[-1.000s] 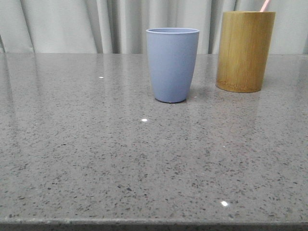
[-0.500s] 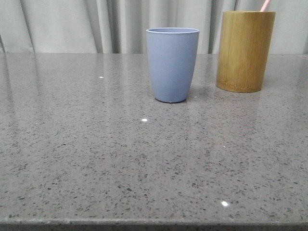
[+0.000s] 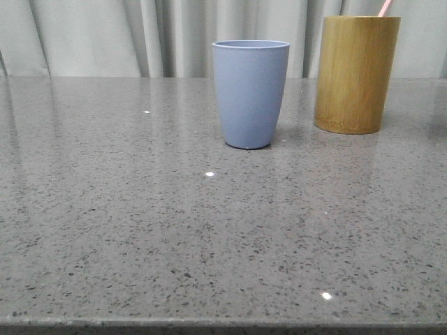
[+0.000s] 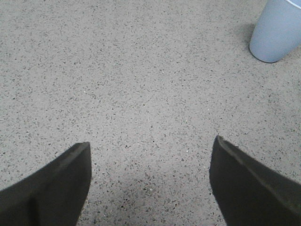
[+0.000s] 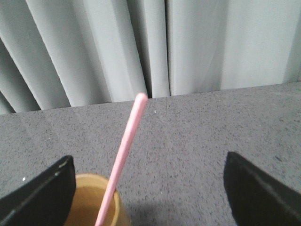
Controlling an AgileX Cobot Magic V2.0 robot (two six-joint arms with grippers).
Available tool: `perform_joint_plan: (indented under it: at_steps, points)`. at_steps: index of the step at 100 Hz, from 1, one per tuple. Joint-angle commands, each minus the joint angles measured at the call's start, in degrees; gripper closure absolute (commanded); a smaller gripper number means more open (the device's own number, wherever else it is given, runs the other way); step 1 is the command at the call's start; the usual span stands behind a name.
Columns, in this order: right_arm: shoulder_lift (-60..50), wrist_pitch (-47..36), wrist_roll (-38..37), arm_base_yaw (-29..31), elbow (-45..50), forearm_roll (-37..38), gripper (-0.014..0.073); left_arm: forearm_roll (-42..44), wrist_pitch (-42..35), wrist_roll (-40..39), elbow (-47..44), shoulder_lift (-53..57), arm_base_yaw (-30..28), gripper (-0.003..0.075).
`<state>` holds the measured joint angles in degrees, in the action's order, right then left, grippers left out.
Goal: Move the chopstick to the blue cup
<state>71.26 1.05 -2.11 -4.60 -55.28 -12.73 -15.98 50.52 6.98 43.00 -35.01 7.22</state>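
Note:
The blue cup [image 3: 250, 93] stands upright at the table's middle back; it also shows in the left wrist view [image 4: 278, 31]. A pink chopstick [image 3: 384, 8] sticks out of the bamboo holder [image 3: 355, 73] to the cup's right. In the right wrist view the chopstick [image 5: 124, 155] leans out of the holder [image 5: 89, 202], between the wide-open fingers of my right gripper [image 5: 149, 181], nearer one finger and touching neither. My left gripper [image 4: 150, 162] is open and empty over bare table, well short of the cup. Neither gripper shows in the front view.
The grey speckled table [image 3: 209, 230] stretches wide in front of the cup and holder. Grey curtains [image 3: 105, 35] hang right behind the table's back edge, also seen in the right wrist view [image 5: 188, 47].

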Motion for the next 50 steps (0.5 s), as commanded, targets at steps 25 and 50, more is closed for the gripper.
perform_joint_plan:
  at_steps: [25, 50]
  points:
    - [7.96, -6.81, 0.02, -2.95, -10.51, -0.41, -0.004, -0.96, -3.79, -0.64, 1.46, -0.15, -0.2, 0.0206]
    - [12.97, -7.95, 0.02, -2.87, -12.37, -0.48, -0.004, -0.96, -3.79, -0.64, 1.46, -0.15, -0.2, 0.0206]
